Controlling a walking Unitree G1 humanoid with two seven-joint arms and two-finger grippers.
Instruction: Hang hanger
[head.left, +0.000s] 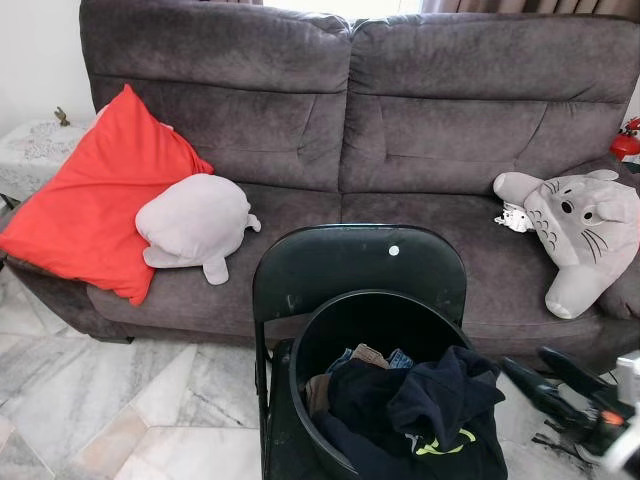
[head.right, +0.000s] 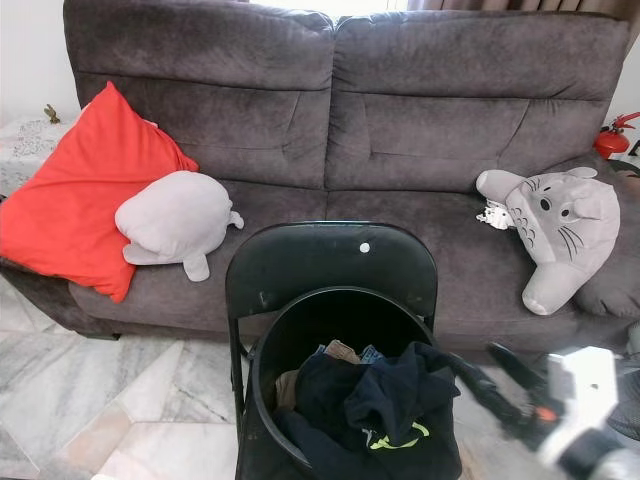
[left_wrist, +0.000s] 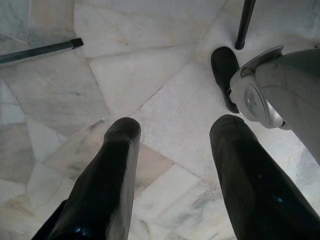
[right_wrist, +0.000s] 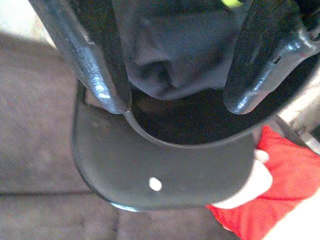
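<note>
Head views had a black folding chair (head.left: 360, 262) holding a clothes-filled bucket (head.left: 330, 345) before a grey sofa (head.left: 440, 130), right end effector (head.right: 490, 375) spread wide beside it; left wrist showed left end effector (left_wrist: 172, 145) wide over marble floor (left_wrist: 150, 65); hanger nowhere I could spot.

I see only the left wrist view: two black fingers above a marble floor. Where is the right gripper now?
Observer: The right gripper is low on the robot's right, beside a black bucket.
Operator: What is inside the bucket?
Observer: It holds dark clothes, and it stands on a black folding chair.
Operator: Are the right fingers open?
Observer: Yes, open. In the right wrist view they point at the clothes.
</note>
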